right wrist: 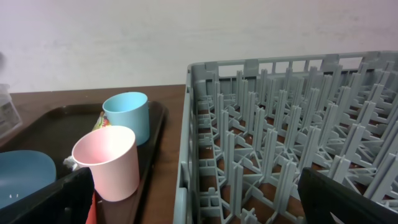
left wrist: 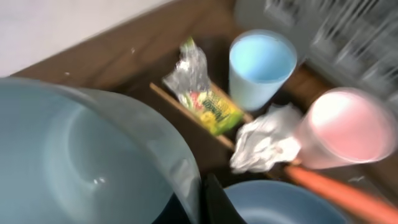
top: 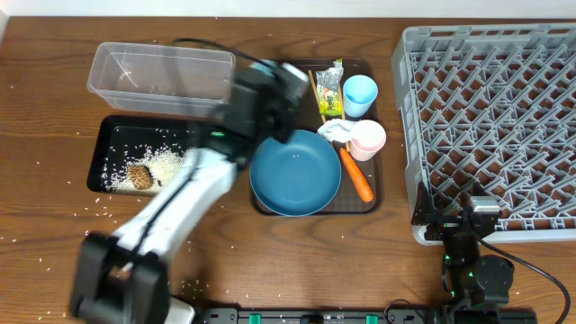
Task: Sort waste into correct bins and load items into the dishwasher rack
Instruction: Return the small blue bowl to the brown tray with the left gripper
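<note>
A: Any writing to read?
B: Only the yellow-green foil wrapper (left wrist: 208, 102) carries print, and it's too blurred to read. It lies at the far edge of the brown tray (top: 373, 171), over the wooden chopsticks (top: 317, 94) and just beside the light-blue cup (left wrist: 261, 65)
A: Jaws?
B: The left gripper (top: 270, 90) has its jaws together on the rim of the small light-blue bowl (left wrist: 81, 162), above the brown tray's far-left corner. The right gripper (right wrist: 196, 186) has its jaws wide apart at the near edge of the dishwasher rack (top: 490, 126), on the right side of the desk (top: 54, 234)
A: View differences?
B: The small bowl shows only in the left wrist view; overhead, the arm covers it. Overhead and the right wrist view show the clear tub (top: 162, 72) far-left on the desk, but only overhead shows the black tray (top: 112, 135) just in front of it, holding white rice (top: 162, 162) and the brown lump (top: 138, 175). There are stray grains on the desk. The right wrist view gives the rack pegs side-on
A: Rest of the brown tray?
B: The large blue bowl (top: 295, 171) is near-left with the carrot (top: 357, 175) along its right rim. The pink cup (top: 367, 139) stands upright at the carrot's far end, and the tissue (top: 335, 130) is touching it
</note>
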`<state>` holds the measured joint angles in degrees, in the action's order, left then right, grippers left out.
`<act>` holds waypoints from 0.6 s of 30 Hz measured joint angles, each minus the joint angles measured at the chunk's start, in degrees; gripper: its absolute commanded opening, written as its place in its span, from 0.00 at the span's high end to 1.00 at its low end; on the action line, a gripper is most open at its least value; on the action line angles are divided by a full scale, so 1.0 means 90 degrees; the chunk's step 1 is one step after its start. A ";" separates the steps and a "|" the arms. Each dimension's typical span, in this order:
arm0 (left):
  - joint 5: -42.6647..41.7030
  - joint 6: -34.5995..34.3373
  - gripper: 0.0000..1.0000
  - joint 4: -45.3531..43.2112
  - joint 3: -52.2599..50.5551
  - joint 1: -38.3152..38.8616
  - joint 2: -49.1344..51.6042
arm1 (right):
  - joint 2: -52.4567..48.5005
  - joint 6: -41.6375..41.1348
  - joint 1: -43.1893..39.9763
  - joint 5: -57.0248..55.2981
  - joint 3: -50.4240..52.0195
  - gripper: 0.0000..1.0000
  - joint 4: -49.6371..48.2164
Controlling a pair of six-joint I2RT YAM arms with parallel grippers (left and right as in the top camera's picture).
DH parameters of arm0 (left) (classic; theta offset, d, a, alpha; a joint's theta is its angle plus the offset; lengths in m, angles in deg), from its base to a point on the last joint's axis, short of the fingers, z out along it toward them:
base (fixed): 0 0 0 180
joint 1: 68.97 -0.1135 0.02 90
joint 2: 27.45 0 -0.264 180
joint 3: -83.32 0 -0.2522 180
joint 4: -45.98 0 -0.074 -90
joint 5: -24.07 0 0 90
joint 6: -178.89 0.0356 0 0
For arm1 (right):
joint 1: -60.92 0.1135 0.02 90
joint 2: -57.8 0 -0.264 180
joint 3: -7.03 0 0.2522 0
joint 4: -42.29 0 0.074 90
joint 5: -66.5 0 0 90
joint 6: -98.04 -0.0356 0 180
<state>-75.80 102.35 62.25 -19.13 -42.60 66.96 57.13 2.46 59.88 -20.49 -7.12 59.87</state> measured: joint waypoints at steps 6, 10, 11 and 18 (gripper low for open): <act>0.0913 0.0398 0.94 -0.0775 -0.0002 0.0316 0.1163 | 0.0000 0.0000 0.0000 0.0000 0.0000 0.01 0.0000; 0.1137 0.0486 0.94 -0.0947 -0.0002 0.0267 0.1426 | 0.0000 0.0000 -0.0002 0.0000 0.0000 0.01 0.0000; 0.1151 0.0493 0.93 -0.0954 -0.0002 0.0260 0.1435 | 0.0000 0.0000 0.0000 0.0000 0.0000 0.01 0.0000; 0.1197 0.0517 0.64 -0.0996 -0.0002 0.0267 0.1435 | 0.0000 0.0000 0.0000 0.0000 -0.0002 0.01 0.0000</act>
<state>-65.02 107.00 53.29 -19.15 -40.19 79.87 57.13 2.46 59.88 -20.49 -7.14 59.87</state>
